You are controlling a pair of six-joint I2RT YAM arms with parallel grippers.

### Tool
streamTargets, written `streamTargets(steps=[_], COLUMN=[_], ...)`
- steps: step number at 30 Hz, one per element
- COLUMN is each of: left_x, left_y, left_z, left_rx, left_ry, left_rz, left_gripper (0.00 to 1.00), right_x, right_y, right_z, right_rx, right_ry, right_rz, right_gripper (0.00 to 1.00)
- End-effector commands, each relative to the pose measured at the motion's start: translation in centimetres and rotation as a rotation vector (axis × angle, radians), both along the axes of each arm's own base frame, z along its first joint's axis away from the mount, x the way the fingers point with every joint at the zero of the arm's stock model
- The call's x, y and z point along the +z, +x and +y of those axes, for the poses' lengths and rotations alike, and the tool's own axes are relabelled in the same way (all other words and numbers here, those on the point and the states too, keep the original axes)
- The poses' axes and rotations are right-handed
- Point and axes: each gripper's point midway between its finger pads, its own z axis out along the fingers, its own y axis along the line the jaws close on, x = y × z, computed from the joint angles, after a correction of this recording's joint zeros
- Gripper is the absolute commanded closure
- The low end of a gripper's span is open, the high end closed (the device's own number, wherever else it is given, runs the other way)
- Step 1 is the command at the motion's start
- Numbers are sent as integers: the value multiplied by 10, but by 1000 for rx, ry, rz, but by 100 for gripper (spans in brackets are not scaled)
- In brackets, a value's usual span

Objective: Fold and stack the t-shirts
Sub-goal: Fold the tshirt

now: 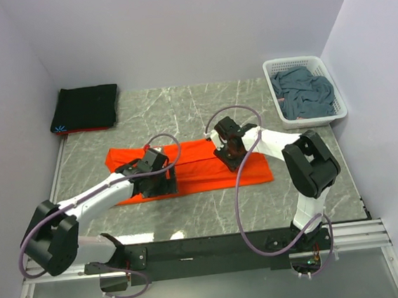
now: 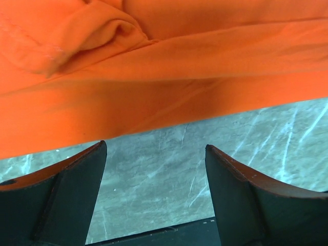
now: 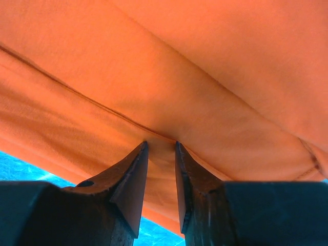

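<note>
The orange t-shirt (image 1: 200, 164) lies across the middle of the table as a long folded strip. My left gripper (image 1: 163, 187) is open at the strip's near edge; in its wrist view the fingers (image 2: 156, 148) stand wide over bare table just short of the orange hem (image 2: 154, 92). My right gripper (image 1: 232, 161) is down on the strip's right half, its jaws (image 3: 161, 144) drawn narrow over the orange cloth (image 3: 205, 61) but not closed on it. A black t-shirt (image 1: 86, 107) lies folded at the back left. A blue-grey t-shirt (image 1: 307, 95) is crumpled in the basket.
The white lattice basket (image 1: 293, 61) stands at the back right against the wall. A red edge shows under the black shirt (image 1: 77, 132). The grey marble table (image 1: 182, 115) is walled on three sides, and the black rail with both arm bases (image 1: 215, 246) runs along the near edge.
</note>
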Motion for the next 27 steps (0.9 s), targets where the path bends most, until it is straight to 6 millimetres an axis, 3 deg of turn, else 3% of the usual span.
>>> streamTargets(steps=[1, 8, 19, 23, 27], left_x=[14, 11, 11, 3, -9], left_y=[17, 19, 26, 26, 23], left_z=[-18, -32, -48, -48, -43], left_rx=[-16, -55, -98, -106, -105], left_ry=[-10, 34, 44, 57, 86], left_rz=[-71, -80, -100, -90, -72], left_gripper=[17, 20, 24, 24, 25], right_x=[12, 15, 5, 4, 10], right_y=[17, 19, 12, 12, 14], right_z=[7, 15, 21, 19, 20], right_rx=[17, 41, 77, 79, 81], right_ry=[2, 7, 27, 18, 21], right_rz=[-63, -66, -15, -15, -28], right_gripper=[64, 58, 61, 71, 95])
